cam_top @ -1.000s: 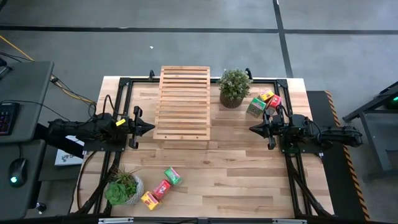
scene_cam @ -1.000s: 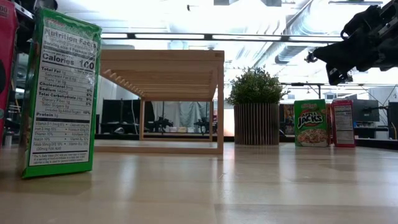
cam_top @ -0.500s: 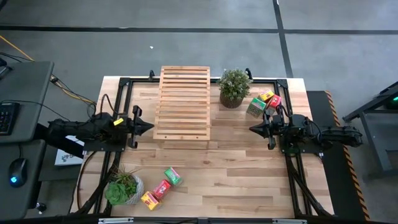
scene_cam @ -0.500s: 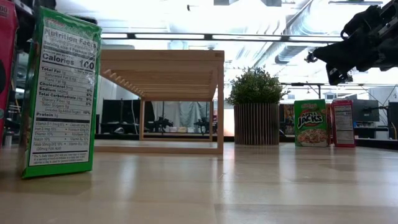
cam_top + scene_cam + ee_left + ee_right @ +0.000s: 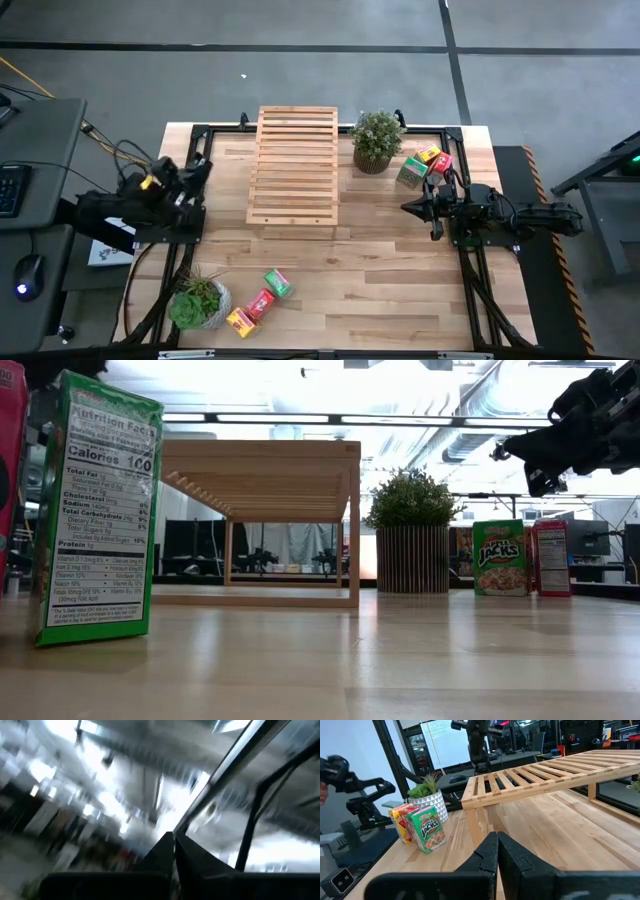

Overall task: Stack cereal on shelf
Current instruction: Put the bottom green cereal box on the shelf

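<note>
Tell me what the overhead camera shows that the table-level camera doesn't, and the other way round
Only the high view shows all six cereal boxes: three by the white-potted plant, three by the right gripper, plus the left gripper pulled back at the table's left edge. Only the low view shows the open space under the shelf, the green box's nutrition label, and the room behind. Both show the shelf, the slatted-pot plant and the right arm.

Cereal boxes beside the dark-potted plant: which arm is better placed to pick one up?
Right. The right gripper sits close to those cereal boxes, its fingers together. The left gripper is raised at the opposite table edge, beyond the shelf.
</note>
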